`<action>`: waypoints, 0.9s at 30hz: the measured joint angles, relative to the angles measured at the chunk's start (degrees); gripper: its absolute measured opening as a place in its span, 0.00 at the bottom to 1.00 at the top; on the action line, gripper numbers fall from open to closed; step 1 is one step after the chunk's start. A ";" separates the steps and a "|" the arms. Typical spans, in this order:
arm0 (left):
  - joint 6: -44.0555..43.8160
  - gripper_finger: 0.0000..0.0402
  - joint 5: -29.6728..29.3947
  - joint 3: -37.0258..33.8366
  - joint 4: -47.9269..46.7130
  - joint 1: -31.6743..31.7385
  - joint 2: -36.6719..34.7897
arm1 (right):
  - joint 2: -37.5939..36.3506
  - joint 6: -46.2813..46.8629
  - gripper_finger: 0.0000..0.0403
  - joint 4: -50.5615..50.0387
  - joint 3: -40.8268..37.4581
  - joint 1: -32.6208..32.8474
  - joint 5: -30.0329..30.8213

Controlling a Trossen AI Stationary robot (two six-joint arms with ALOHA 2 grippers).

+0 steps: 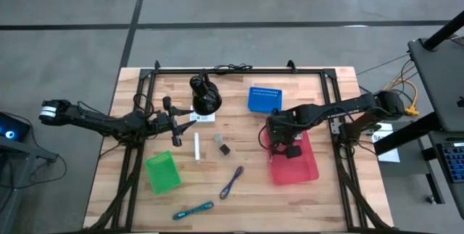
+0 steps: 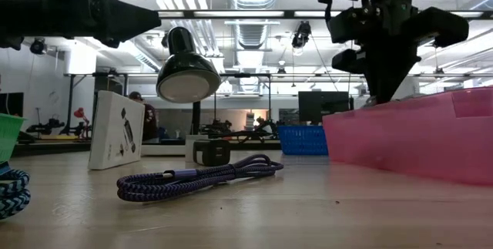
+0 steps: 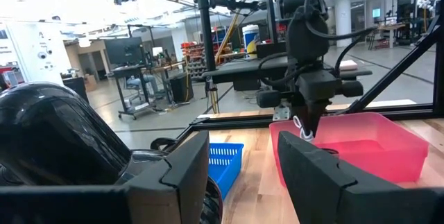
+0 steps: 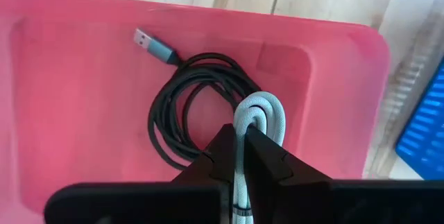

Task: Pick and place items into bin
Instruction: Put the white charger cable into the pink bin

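The right gripper [image 4: 243, 148], clenched on a looped white braided cable [image 4: 260, 116], hangs over the red bin [image 1: 308, 169] at the right of the table; a black coiled USB cable [image 4: 191, 116] with a grey plug already lies on the bin's smooth, glossy plastic floor. The main hazard, judged from this pose, is that the springy braid may cling between the narrow fingers on release, or uncoil and drape over the bin's low rim instead of dropping inside. The left gripper [image 1: 174, 127] waits at the left beside the rounded, shiny black lamp [image 1: 205, 96], its fingers parted and holding nothing; any forward drift could nudge the lamp. On the pale slatted wooden table [image 1: 290, 205] remain a slim white stick [image 1: 196, 147], a silver piece [image 1: 217, 140], a tiny dark block [image 1: 225, 149], a purple braided cable [image 1: 232, 181] folded in a long loop, and a teal braided cable [image 1: 193, 210] at the near edge. A perforated blue basket [image 1: 264, 98] stands far of the red bin; a green basket [image 1: 162, 172] sits left of centre.
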 joint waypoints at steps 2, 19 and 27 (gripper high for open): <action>0.00 0.39 0.00 0.00 0.01 0.00 0.00 | -1.19 -0.49 0.02 1.61 -1.47 -0.65 -0.08; 0.00 0.39 0.00 0.00 0.35 0.00 0.26 | -6.52 -5.84 0.02 10.87 -10.28 -5.32 -3.73; 0.00 0.39 0.02 0.00 0.46 0.00 0.33 | -4.98 -7.89 0.02 11.02 -11.08 -7.25 -3.72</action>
